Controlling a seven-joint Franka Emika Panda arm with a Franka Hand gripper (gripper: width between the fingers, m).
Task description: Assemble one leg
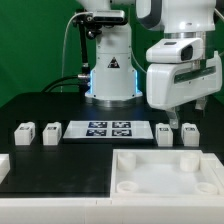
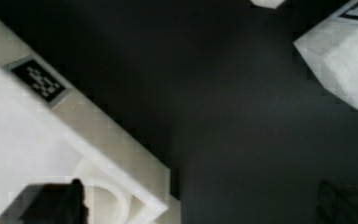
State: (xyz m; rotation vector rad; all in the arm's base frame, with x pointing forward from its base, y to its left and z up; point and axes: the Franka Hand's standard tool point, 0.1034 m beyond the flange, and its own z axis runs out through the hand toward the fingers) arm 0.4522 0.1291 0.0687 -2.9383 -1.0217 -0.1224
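Spread wide with nothing between its jaws, the claw (image 1: pixel 186 112) hangs above the table (image 1: pixel 40 105), over the half that runs to the edge on the exterior view's right. In the wrist view its dark fingertips (image 2: pixel 51 205) sit at opposite sides of the picture, with the white tray's wall and one of its rings beside the left one and bare black tabletop in the rest of the gap. Just below the claw, and a little toward the table's front edge, lie two small white blocks side by side but apart. The outer leg (image 1: pixel 189 131) is nearer the edge on the exterior view's right and seems to sit more squarely under the gap. The inner leg (image 1: pixel 164 132) lies between it and the marker board (image 1: pixel 108 129). From this angle I cannot tell which of the two is truly closer. Each is stubby, nearly cubic, with no clear long axis, but the coming move probably turns on a short descent and a small shift forward, and also on turning the wrist. Two more legs (image 1: pixel 37 131) rest beyond the marker board, well apart from the claw. The large tray-like part (image 1: pixel 150 153) fills the front corner on the exterior view's right.
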